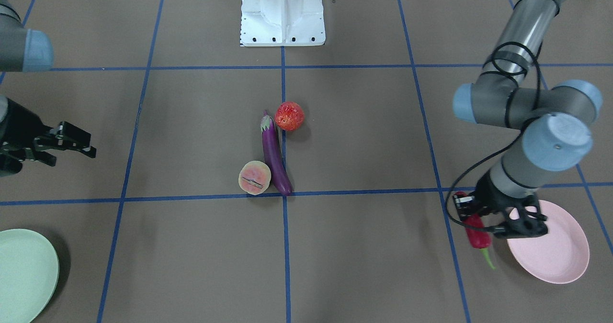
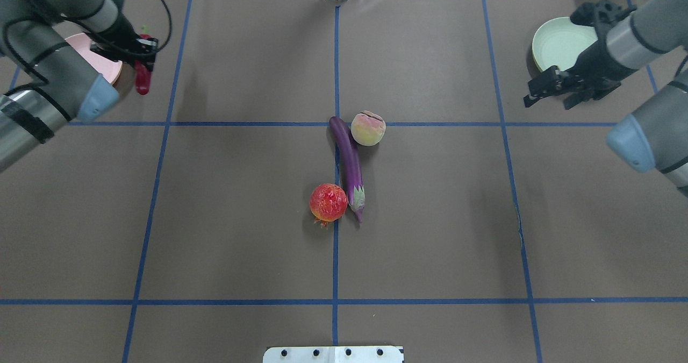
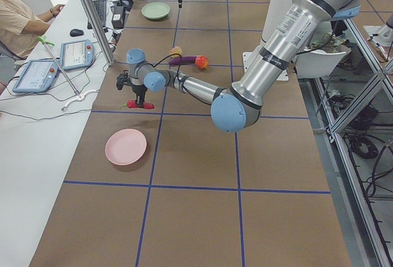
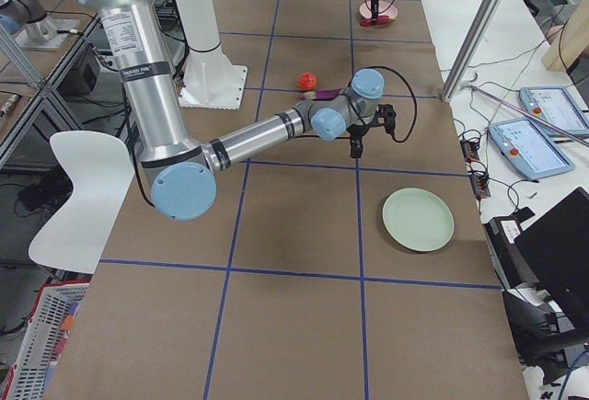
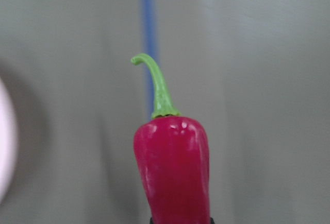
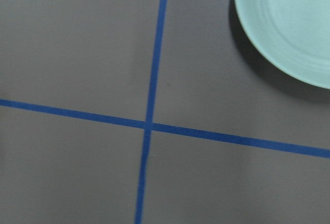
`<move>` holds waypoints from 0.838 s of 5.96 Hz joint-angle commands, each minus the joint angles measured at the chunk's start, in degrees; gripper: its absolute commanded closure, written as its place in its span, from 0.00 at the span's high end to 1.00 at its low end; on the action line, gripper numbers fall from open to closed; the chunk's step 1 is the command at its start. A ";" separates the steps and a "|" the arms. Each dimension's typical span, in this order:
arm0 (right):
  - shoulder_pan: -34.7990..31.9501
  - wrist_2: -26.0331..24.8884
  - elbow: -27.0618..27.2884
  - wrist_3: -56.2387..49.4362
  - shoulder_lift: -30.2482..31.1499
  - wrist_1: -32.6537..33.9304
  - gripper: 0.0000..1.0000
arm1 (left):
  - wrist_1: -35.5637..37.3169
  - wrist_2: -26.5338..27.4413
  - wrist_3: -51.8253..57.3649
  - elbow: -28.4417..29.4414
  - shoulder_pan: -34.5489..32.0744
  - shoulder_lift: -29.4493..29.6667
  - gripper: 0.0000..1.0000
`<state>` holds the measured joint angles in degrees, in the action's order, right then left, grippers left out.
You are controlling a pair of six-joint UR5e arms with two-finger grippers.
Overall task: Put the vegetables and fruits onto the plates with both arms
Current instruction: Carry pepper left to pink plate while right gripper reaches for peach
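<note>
Chili (image 1: 479,239) partly hidden by the left gripper (image 1: 477,221).

Chili (image 5: 172,172) glossy plastic; plates (image 6: 289,23) matte; table (image 2: 242,218) matte brown paper.

red chili (image 3: 131,103) in left pincer (image 3: 141,103)

left pincer (image 2: 142,56) clamped, right pincer (image 2: 548,100) spread apart, both pointing downward.
</note>
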<state>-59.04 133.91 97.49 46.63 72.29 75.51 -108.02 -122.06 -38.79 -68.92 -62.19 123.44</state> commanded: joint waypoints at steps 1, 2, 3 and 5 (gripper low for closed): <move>8.89 -6.70 1.03 15.61 -6.60 -0.10 1.00 | 0.09 -0.02 9.32 7.71 -5.90 -1.10 0.00; 13.03 -11.61 0.77 20.91 -9.69 -0.36 1.00 | 0.00 0.16 13.43 11.40 -7.06 -1.10 0.00; 16.29 -15.75 0.25 24.09 -11.54 -0.37 1.00 | -0.08 0.33 13.91 13.09 -6.98 -1.01 0.46; 21.13 -25.23 -2.80 33.48 -15.92 -0.37 1.00 | -0.35 0.34 13.91 13.46 -6.72 -1.01 0.82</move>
<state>-40.28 113.15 96.60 75.58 58.93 75.15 -108.27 -121.74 -24.98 -55.71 -68.98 122.42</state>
